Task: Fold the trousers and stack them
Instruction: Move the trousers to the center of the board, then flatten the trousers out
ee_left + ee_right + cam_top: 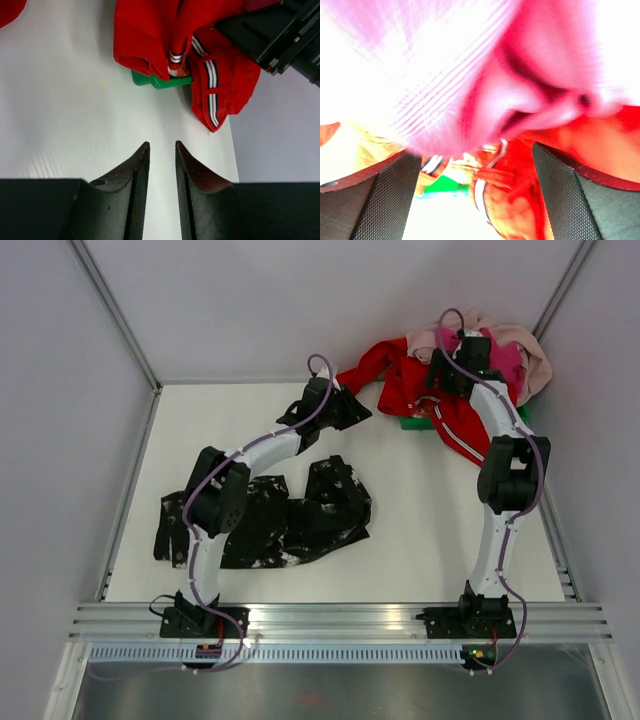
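Black textured fingers (135, 175) of the left gripper (162, 147) stand barely parted, a narrow slit between them and nothing in it. They hang over bare white worktop (65, 100), pointed toward the red garment (145, 35), just short of its striped hem. A green plastic piece (160, 81) pokes out from under that hem; I cannot tell what it is.

The right gripper (476, 152) has its fingers (395, 195) spread wide. Blurred pink clothes (445, 75) fill the view right in front of them, with the red garment beneath. Whether any cloth lies between the fingers cannot be told from this view; they are not closed on anything.

The trousers (300, 515), black with white blotches, lie well apart from the red garment, on its near-left side, partly under the left arm's elbow. They look rumpled and loosely bunched, spread wide and not squared up, with one end trailing furthest from the red garment.

As I read it, the folding has hardly begun: no neat fold shows, no stack exists, and neither gripper touches the trousers. Flattening, folding and placing all remain to be done.
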`<move>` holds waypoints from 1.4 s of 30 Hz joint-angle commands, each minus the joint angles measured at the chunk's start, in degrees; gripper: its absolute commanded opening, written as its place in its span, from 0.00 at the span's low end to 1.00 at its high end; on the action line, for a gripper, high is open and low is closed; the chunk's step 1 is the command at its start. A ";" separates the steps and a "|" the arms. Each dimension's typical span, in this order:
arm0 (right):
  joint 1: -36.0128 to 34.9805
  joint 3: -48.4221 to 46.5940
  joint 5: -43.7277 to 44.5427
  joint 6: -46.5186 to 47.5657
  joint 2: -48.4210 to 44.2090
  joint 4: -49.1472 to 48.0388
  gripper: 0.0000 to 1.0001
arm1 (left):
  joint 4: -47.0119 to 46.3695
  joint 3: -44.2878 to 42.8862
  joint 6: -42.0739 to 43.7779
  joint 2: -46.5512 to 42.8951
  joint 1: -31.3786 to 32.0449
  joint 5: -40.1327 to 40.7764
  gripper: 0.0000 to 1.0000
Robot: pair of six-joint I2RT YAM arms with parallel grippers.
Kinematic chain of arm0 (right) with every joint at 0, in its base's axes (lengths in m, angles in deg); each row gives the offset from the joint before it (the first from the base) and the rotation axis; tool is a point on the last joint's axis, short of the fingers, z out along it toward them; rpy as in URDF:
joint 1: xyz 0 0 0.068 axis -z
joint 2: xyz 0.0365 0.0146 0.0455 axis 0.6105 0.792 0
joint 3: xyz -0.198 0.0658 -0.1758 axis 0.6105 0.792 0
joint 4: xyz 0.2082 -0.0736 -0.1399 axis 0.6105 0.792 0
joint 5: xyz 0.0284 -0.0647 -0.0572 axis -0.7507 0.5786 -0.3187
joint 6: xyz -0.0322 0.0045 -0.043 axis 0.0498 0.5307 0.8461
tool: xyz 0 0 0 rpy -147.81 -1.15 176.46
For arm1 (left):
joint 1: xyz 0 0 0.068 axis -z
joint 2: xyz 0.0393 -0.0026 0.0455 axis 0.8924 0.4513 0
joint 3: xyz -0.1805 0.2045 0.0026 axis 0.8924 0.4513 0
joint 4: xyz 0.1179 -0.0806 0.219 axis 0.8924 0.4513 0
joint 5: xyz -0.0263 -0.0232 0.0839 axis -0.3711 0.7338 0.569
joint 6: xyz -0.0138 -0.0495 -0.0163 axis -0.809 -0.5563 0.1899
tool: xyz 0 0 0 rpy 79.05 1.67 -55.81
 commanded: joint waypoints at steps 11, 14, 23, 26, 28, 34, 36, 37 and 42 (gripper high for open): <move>2.65 16.33 11.98 2.16 -28.37 5.34 0.98 | -3.94 12.59 1.77 -16.38 0.03 -1.49 0.33; 5.02 26.15 16.74 -1.71 -33.05 5.69 0.98 | -1.92 14.08 4.14 -18.92 0.03 -0.18 0.34; 10.03 44.90 15.00 -7.24 -33.08 -4.21 0.98 | 3.80 17.34 10.56 -24.56 -0.41 2.46 0.39; 10.21 47.99 13.50 -9.00 -31.50 -10.46 0.98 | 4.59 18.13 12.50 -26.05 -0.58 2.29 0.40; 10.21 49.22 12.62 -9.97 -29.92 -14.24 0.98 | 5.12 19.00 13.90 -27.10 -0.67 2.64 0.40; 10.21 49.59 9.53 -10.50 -22.81 -22.25 0.98 | 7.13 20.50 16.45 -28.43 -1.02 4.04 0.41; 10.21 48.44 10.15 -9.72 -20.25 -22.26 0.98 | 7.67 20.59 17.24 -28.43 -1.11 4.13 0.41; 10.21 46.78 11.02 -9.45 -17.80 -21.39 0.97 | 7.93 20.51 17.42 -28.43 -1.11 4.13 0.41; 10.30 44.57 12.97 -8.49 -15.05 -20.41 0.80 | 8.90 20.51 17.60 -28.25 -1.64 4.66 0.41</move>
